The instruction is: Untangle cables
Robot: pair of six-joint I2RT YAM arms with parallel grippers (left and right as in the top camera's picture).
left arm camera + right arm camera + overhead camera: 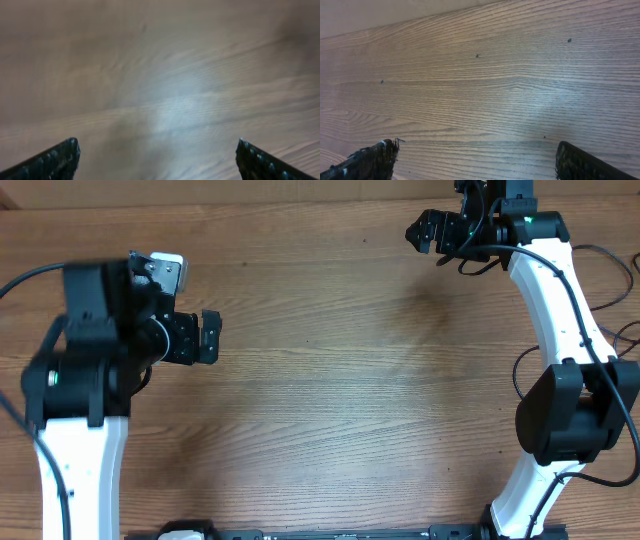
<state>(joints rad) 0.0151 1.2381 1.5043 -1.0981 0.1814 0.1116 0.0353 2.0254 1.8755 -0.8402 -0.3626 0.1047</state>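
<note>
Thin tangled cables show on the wooden table (pixel 340 360) at its right edge in the overhead view. My left gripper (pixel 207 337) hovers over the left side of the table, open and empty; in the left wrist view (pixel 157 145) its fingertips are wide apart over blurred bare wood. My right gripper (pixel 424 232) is at the far right of the table, open and empty; in the right wrist view (pixel 477 147) only wood grain lies between its fingers.
Black wires (pixel 606 255) run along the right arm (pixel 548 300); they seem to belong to the arm. The left arm (pixel 85 370) fills the left side. A dark rail (pixel 330 533) lies along the front edge.
</note>
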